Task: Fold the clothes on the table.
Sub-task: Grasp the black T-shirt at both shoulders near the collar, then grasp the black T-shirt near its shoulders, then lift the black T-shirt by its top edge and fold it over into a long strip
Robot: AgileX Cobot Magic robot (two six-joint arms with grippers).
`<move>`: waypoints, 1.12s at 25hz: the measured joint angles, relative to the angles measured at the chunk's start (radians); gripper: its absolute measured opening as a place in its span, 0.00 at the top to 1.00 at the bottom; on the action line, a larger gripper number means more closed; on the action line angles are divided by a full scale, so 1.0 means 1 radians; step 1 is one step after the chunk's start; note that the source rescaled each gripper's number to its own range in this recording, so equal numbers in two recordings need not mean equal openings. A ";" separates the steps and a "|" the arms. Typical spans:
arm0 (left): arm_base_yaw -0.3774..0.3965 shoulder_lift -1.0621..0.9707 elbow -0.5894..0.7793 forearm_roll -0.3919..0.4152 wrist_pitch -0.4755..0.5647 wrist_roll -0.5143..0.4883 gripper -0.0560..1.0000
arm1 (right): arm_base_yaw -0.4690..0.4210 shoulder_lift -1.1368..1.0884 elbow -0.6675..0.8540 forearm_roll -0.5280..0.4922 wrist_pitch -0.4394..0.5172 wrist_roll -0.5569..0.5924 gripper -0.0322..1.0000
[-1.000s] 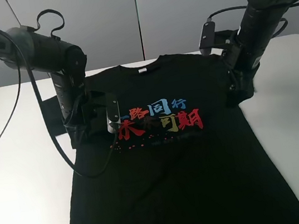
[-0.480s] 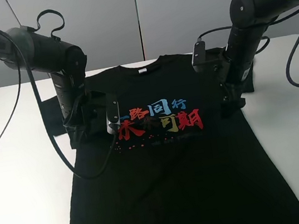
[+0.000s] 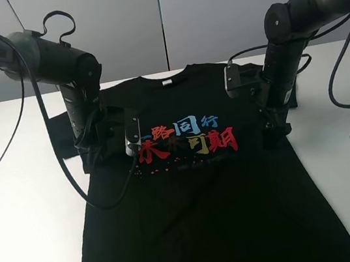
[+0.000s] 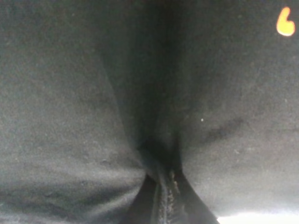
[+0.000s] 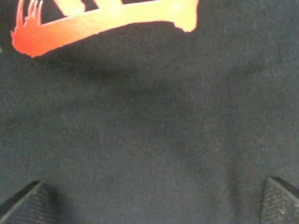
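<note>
Judged as the step of taking hold of both sides for a first lengthwise fold. Lower the right pincer [image 3: 274,134] straight onto the shirt [image 3: 204,192], take a firm bite of cloth, and close fully before lifting. Then match height and pace with the left pincer [image 3: 100,157] to avoid dragging or skewing. Keep the print [image 3: 186,139] smooth and watch for bunching near the collar. Find the shirt spread face up on the desk [image 3: 24,226], collar at the far side, hem running out of view at the near side. See the left pincer clamped together on a gathered ridge of shirt, just beside the print's left end. See the right pincer spread wide, tips [image 5: 23,205] well apart with bare cloth between them, just off the print's right end. Cannot tell whether touching the cloth or hovering.
</note>
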 joint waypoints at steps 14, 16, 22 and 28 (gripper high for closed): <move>0.000 0.000 0.000 -0.002 -0.008 0.000 0.95 | 0.000 0.014 -0.012 -0.024 -0.028 -0.002 0.59; 0.000 0.000 0.000 -0.002 -0.009 0.000 0.95 | 0.000 0.016 -0.012 -0.024 -0.028 -0.002 0.67; 0.000 0.000 0.000 -0.002 -0.017 0.000 0.95 | 0.000 0.019 -0.012 -0.021 -0.013 -0.003 0.94; -0.002 0.000 0.000 -0.004 -0.024 0.000 0.95 | 0.000 0.014 -0.012 -0.019 -0.001 -0.025 0.97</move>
